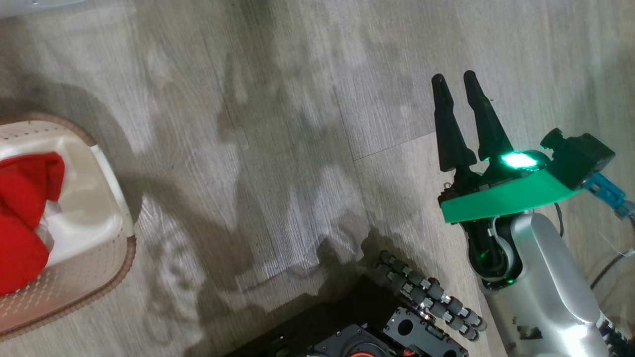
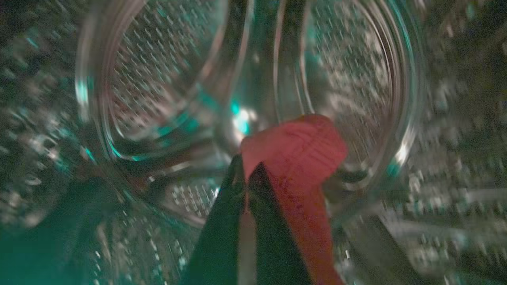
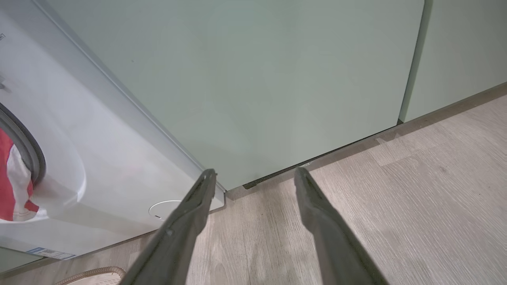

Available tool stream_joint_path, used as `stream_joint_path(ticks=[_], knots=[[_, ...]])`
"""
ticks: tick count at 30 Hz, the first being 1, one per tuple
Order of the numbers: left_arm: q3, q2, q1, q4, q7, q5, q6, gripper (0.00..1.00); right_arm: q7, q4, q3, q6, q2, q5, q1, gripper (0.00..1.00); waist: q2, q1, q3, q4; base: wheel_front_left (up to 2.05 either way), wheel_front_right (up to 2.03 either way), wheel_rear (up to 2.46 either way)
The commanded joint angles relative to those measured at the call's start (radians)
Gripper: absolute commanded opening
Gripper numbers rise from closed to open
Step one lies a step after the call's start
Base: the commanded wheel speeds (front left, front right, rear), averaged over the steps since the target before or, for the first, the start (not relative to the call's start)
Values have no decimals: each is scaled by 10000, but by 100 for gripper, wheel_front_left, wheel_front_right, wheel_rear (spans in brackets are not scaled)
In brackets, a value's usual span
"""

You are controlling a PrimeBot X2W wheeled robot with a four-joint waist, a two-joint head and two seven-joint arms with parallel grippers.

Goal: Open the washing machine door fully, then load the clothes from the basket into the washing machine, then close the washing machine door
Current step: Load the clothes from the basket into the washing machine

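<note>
Pinching the seemingly soft, light red garment [image 2: 301, 146] by a fold, the left gripper [image 2: 246, 168] sat closed while the right gripper [image 3: 253, 174] gaped empty.

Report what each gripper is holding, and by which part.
The left gripper pinches the red garment by a fold at its fingertips, inside the drum. The right gripper holds nothing, fingers apart above the floor.
</note>
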Motion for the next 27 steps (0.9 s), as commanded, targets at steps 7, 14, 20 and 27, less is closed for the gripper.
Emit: stream_joint_path(ticks=[7,14,20,27], knots=[[-238,452,-149,218,-182,4,168,0,-92,-218,269,0,-39,128,127,100,1,-1,-89,-97,0,0,0],[-916,394,90,1386,-115,336,-108,0,-92,-226,326,0,-39,129,146,100,1,-1,-17,-173,0,0,0],[-1517,383,-155,2000,40,714,-190,100,-92,-236,419,0,-39,201,73,100,1,-1,151,-255,0,0,0],[-1728,332,-387,2367,-39,694,-162,100,-92,-206,515,0,-39,295,-65,100,1,-1,180,-253,0,0,0]])
